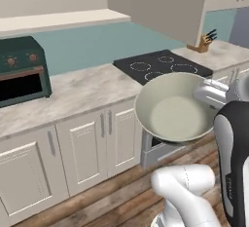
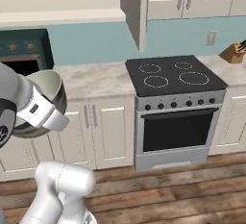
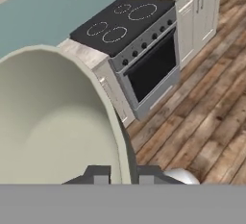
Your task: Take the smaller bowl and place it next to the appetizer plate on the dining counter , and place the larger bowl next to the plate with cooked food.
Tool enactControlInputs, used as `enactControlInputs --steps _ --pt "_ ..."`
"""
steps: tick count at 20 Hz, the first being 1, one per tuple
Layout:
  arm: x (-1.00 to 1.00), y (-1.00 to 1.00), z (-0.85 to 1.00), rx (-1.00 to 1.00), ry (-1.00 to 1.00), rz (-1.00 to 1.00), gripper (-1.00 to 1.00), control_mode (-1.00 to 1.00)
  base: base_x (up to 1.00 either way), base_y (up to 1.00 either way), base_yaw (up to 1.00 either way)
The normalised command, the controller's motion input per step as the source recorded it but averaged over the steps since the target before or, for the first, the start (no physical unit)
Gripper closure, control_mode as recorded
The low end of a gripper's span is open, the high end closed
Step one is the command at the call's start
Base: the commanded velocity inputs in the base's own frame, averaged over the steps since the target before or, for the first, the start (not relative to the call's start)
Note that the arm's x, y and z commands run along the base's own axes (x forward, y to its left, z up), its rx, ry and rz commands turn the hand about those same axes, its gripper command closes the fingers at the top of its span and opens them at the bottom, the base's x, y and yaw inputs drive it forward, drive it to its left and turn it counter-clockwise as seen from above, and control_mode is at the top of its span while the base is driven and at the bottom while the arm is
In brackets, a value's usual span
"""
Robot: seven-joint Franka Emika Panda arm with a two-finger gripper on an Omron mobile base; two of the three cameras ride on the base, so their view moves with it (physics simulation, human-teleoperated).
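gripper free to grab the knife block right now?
Probably not: the gripper is shut on the larger bowl's rim, held up in the air, and the knife block sits far off, past the stove.

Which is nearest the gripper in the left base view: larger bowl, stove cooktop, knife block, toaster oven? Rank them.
1. larger bowl, held in the gripper, rim pinched.
2. stove cooktop, just behind the bowl.
3. knife block, far back right on the counter.
4. toaster oven, far left.
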Motion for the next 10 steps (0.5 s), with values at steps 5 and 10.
enactControlInputs --steps 5,10 --pt "0.00 0.00 0.00 0.00 0.00 0.00 1.00 1.00 -0.03 0.08 -0.53" --pt "0.00 0.00 0.00 0.00 0.00 0.00 1.00 1.00 -0.37 0.13 -0.49"
